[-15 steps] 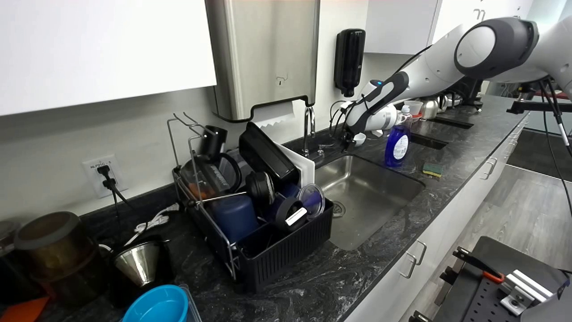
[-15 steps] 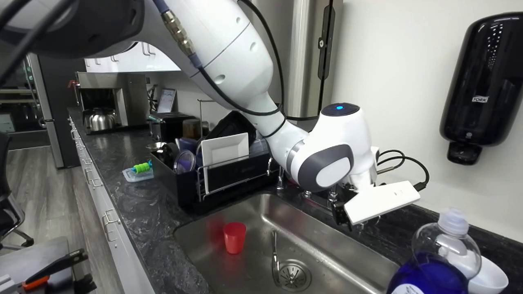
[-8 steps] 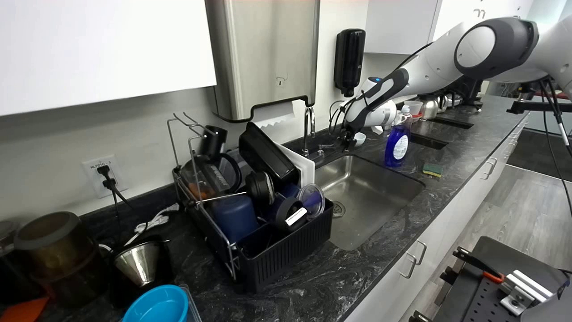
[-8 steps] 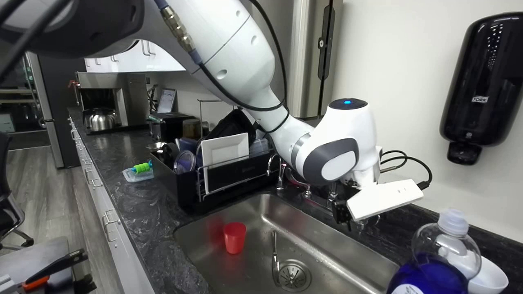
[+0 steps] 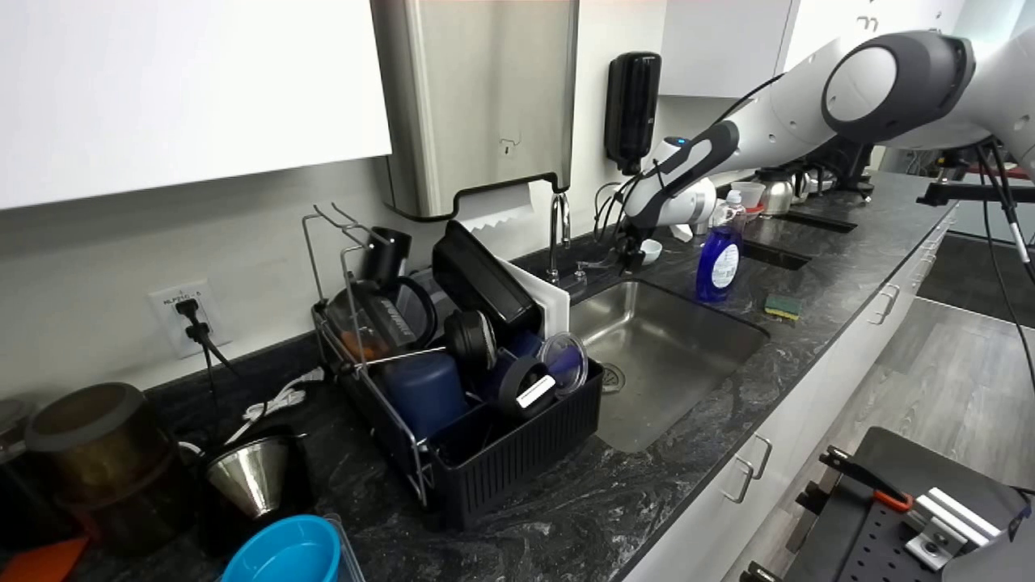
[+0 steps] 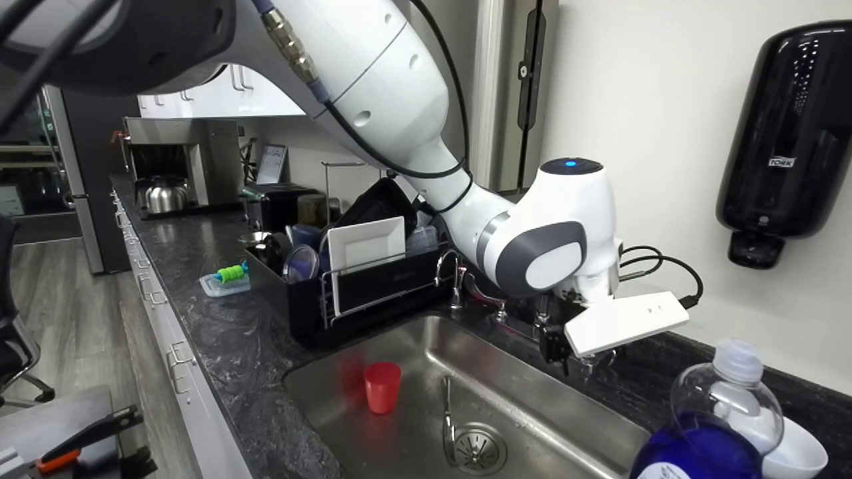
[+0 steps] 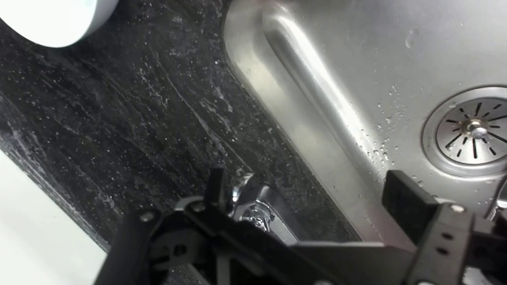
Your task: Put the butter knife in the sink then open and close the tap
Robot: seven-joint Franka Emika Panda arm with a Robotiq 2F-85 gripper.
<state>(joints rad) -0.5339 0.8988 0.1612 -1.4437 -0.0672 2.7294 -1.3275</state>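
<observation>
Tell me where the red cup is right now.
In an exterior view, the red cup sits inside the sink, just left of the butter knife in the picture, and up and to the left of the drain.

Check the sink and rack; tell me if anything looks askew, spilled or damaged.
The black tray sits askew, tipped steeply in the crowded rack. No damage or spill shows; drops in the sink look ordinary.

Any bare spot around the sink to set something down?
Bare: the counter between the sink and the outer edge, from dish rack to sponge; also between bowl, sink and wall. Crowded: the dish rack itself, and around the tap and gripper.
</observation>
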